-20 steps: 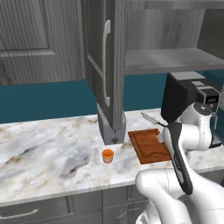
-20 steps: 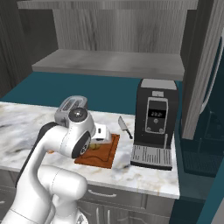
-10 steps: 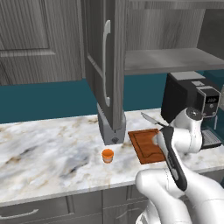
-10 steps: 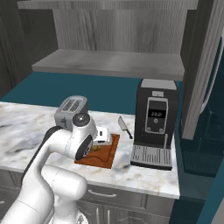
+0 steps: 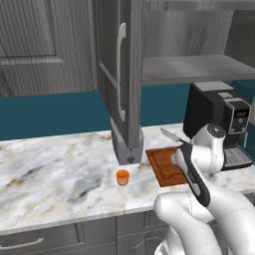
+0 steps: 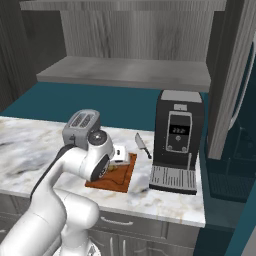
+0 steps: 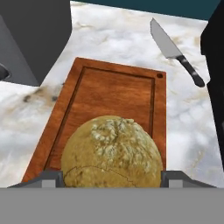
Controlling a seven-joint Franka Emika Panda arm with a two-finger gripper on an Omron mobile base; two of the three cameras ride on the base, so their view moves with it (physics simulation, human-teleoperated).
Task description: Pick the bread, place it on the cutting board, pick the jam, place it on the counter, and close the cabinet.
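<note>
The bread [image 7: 111, 151], a round golden-brown lump, sits between my gripper's [image 7: 112, 177] two finger tips, which press on its sides. It hangs just over the near end of the reddish-brown cutting board [image 7: 114, 94]. In the right base view the hand [image 6: 118, 155] is low over the cutting board [image 6: 126, 176]. The arm hides part of the cutting board [image 5: 163, 163] in the left base view. The orange jam [image 5: 122, 177] stands upright on the marbled counter [image 5: 50, 169], left of the board. The cabinet door [image 5: 122, 74] stands open above it, showing a grey shelf [image 6: 125, 72].
A kitchen knife [image 7: 175, 50] lies on the counter beyond the board's far right corner. A black coffee machine [image 6: 177, 135] stands right of the board. A grey toaster [image 6: 80, 125] stands to its left, under the open door's lower edge.
The arm has sunk lower and moved slightly forward over the cutting board, with the bread still between the fingers. The jam and the cabinet door have not moved.
</note>
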